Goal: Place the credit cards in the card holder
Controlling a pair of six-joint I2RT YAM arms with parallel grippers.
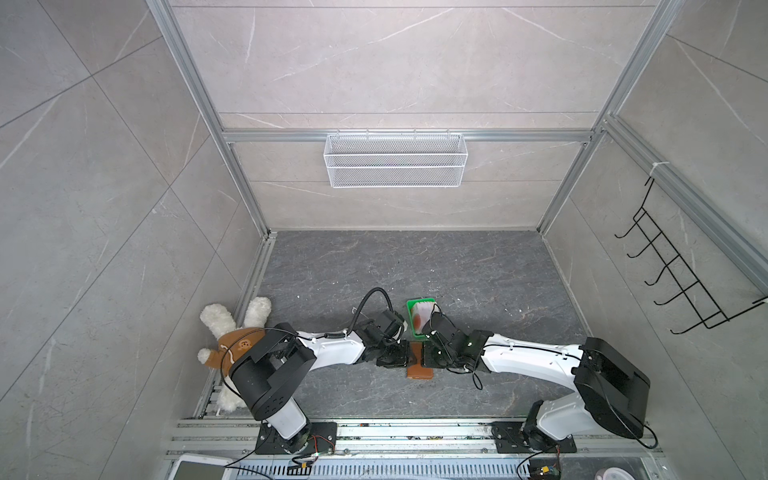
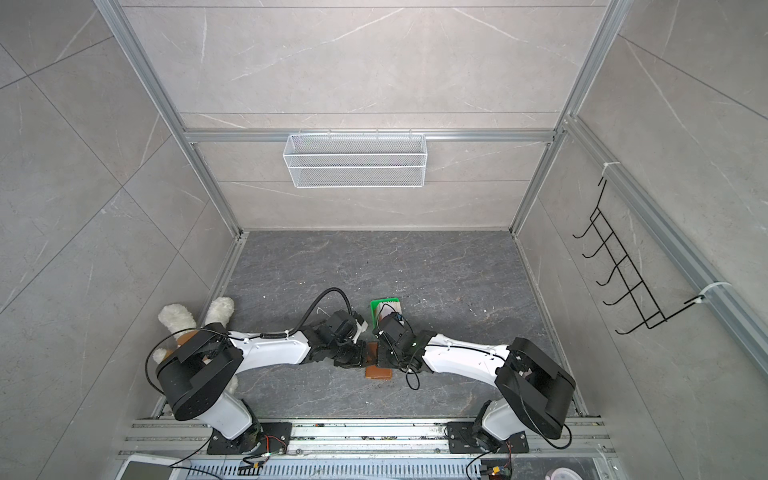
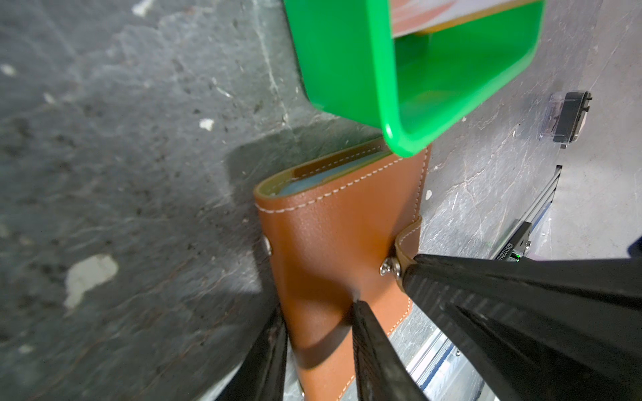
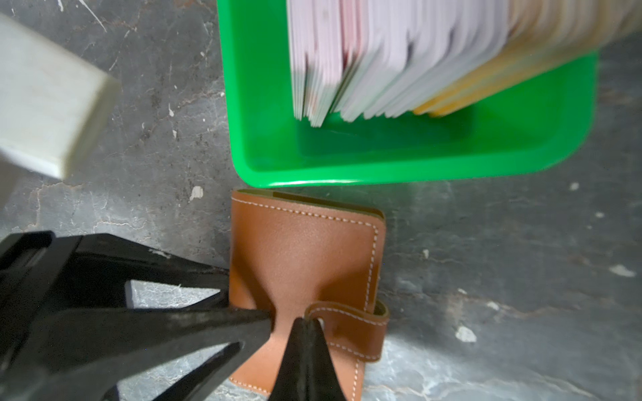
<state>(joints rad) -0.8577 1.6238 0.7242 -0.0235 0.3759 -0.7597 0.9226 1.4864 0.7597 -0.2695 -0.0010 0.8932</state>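
The tan leather card holder [image 4: 302, 250] lies folded on the dark slate floor, just in front of a green tray, and shows in both top views [image 1: 419, 373] [image 2: 378, 374]. My left gripper [image 3: 318, 309] clamps it near the spine, with one finger at its edge and the other denting its cover. My right gripper [image 4: 307, 321] is shut on the tip of the snap tab [image 3: 410, 236], which curls up off its bare metal stud [image 3: 387, 267]. The credit cards [image 4: 382, 62], pale pinkish-white, stand packed on edge in the tray [image 1: 424, 313].
The green tray [image 4: 382, 166] touches the card holder's far edge. A plush toy [image 1: 232, 332] lies against the left wall. A white wire basket [image 1: 395, 160] hangs on the back wall and a black hook rack [image 1: 673, 270] on the right wall. A small black-and-clear part [image 3: 569, 118] lies on the floor.
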